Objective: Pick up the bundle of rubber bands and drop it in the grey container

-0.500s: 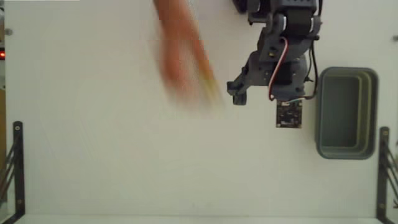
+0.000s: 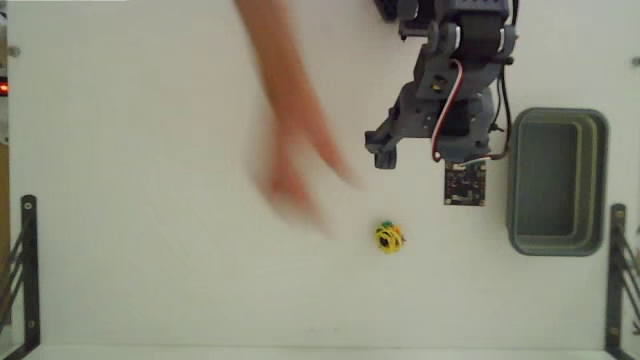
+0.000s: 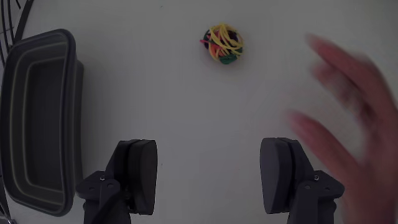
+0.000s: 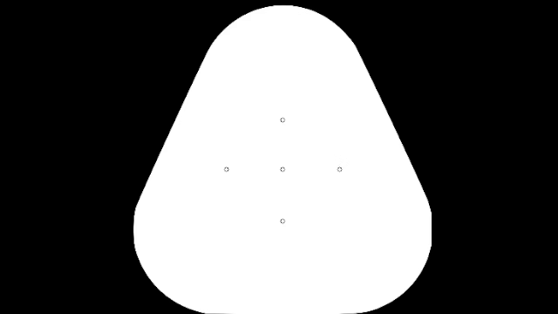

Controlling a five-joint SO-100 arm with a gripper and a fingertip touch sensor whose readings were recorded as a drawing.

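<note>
The small knotted bundle of rubber bands point(image 2: 390, 238), mostly yellow with green and orange-red strands, is lying loose on the white bench point(image 2: 150, 260), touching nothing. In the fixed view it is sitting a little below the dark arm point(image 2: 450, 90) and left of the small dark square circuit board point(image 2: 466, 184) that is hanging from the arm on wires. In the wrist view the bundle point(image 3: 223, 43) is showing near the top, ahead of the robot's hand point(image 3: 214, 174) and slightly right of its centre line.

The hand is standing wide open, its two dark fingers point(image 3: 138, 174) well apart with bare bench between them, and it is holding nothing.

The rectangular grey-green plastic container point(image 2: 556, 181) with rounded corners and a thick rim is resting at the right side of the fixed view, just beyond the circuit board and well apart from the bundle. In the wrist view it point(image 3: 38, 118) is lying along the left edge.

A blurred human arm point(image 2: 290, 130) is reaching down from the top of the fixed view, its fingertips near the bundle on its left but not touching it; the wrist view is showing it point(image 3: 354, 124) smeared at the right.
</note>
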